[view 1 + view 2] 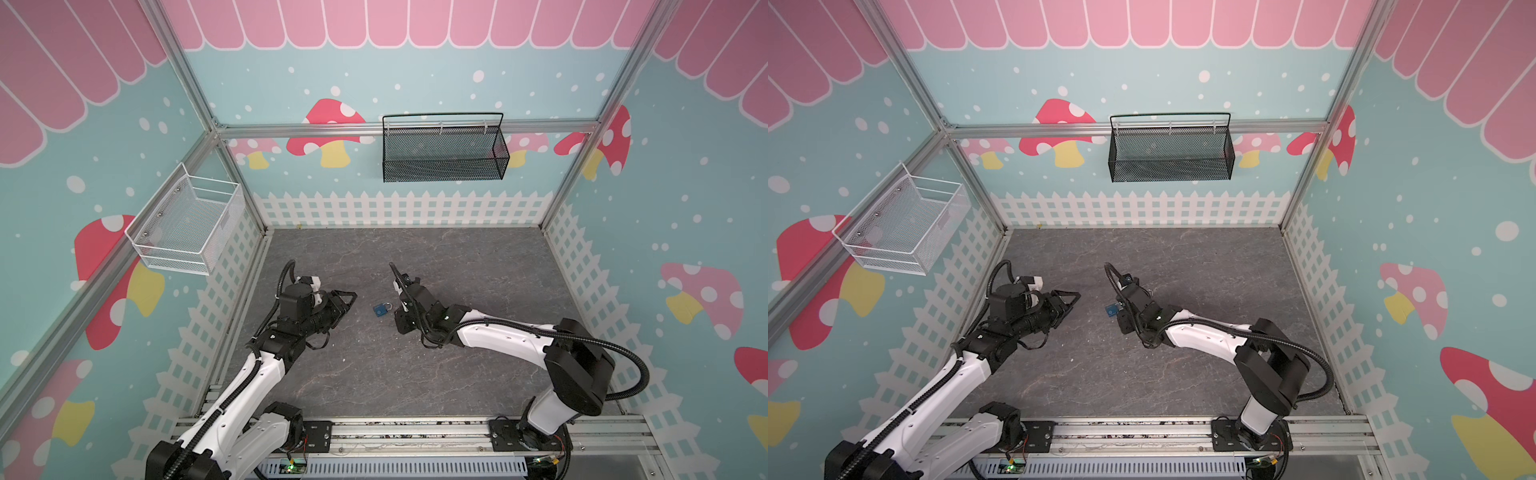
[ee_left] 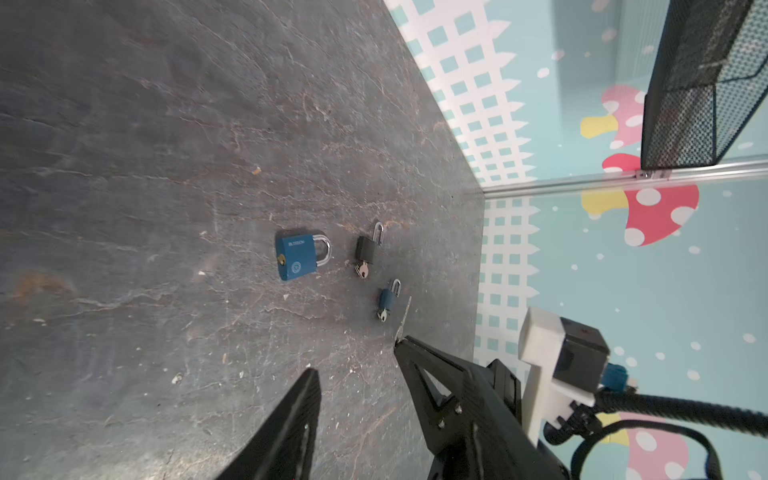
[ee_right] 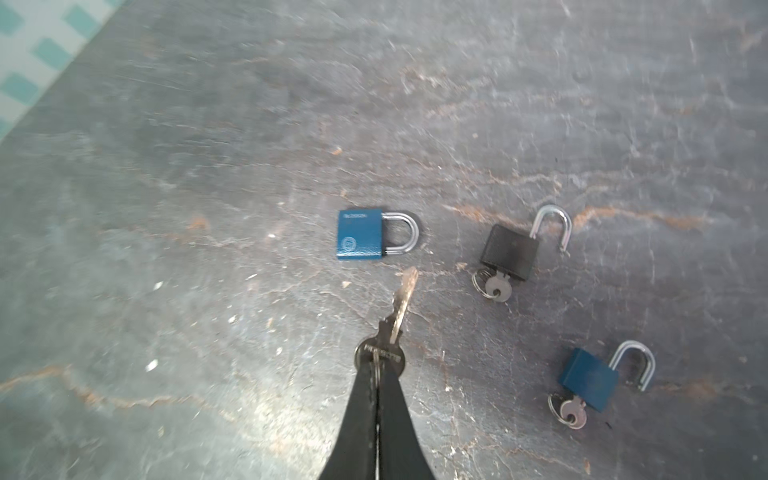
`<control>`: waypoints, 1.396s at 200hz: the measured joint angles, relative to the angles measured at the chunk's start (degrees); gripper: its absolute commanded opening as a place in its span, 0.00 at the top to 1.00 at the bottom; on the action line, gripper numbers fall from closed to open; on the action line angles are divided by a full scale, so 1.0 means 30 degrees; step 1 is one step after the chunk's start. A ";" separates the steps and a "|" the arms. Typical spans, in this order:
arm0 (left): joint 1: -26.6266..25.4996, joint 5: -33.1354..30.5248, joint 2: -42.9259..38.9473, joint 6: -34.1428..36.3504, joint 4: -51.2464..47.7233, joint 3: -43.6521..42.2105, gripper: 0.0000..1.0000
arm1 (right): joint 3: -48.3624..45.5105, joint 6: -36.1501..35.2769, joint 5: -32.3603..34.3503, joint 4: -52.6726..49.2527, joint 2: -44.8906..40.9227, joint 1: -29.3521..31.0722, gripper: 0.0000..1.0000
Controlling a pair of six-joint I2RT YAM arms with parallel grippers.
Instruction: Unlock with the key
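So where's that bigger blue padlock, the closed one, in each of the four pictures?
In a top view: the blue padlock lies mid-table, right beside the right gripper.
In a top view: same spot, its shackle partly hidden by that gripper.
Left wrist: near the picture's middle.
Right wrist: near the middle, just past the key.
Shared landmark: the grey table under it.

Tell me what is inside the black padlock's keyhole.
A silver key on a split ring sticks out of the black padlock; its blade is hidden inside the body.
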 measured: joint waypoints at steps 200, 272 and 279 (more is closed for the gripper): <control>-0.4896 0.1457 0.4000 0.1566 0.3570 0.2900 0.65 | -0.1603 -0.4998 -0.4823 0.0270 -0.5625 0.0000 1.00; -0.5238 0.2317 0.4918 0.1617 0.3534 0.3315 0.84 | -0.1392 -0.5260 -0.3985 0.0066 -0.5625 0.0007 1.00; -0.5246 0.2375 0.4918 0.1639 0.3519 0.3315 0.86 | -0.1392 -0.5268 -0.3934 0.0066 -0.5625 0.0007 1.00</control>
